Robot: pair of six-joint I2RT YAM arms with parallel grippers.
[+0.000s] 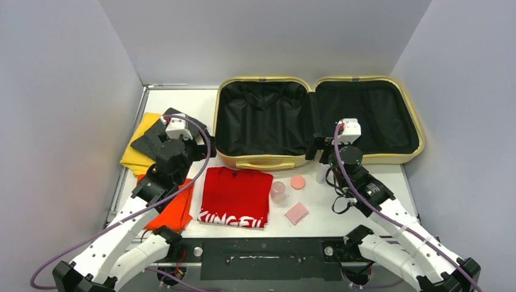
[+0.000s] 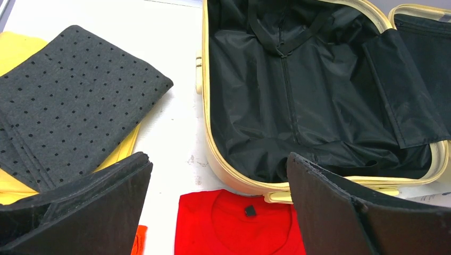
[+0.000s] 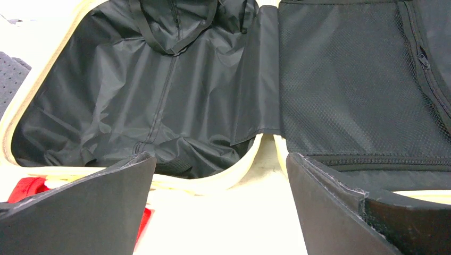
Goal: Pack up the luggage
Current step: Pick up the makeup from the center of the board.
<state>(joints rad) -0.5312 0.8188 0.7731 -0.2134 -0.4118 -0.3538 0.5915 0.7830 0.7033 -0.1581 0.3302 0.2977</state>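
Tabletop (image 1: 182, 103) holds the luggage (image 1: 261, 162) and a red shirt (image 1: 236, 190) printed "KINGFIL".

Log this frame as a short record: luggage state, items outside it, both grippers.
luggage: open flat, nothing packed in either half
clothes outside: red shirt, orange cloth, grey dotted cloth on yellow garment
small items outside: clear cup, pink disc, pink square
left gripper: open, empty
right gripper: open, empty, at the luggage's front edge

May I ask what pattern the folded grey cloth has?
Small black dots cover the folded grey cloth; best in left wrist view.
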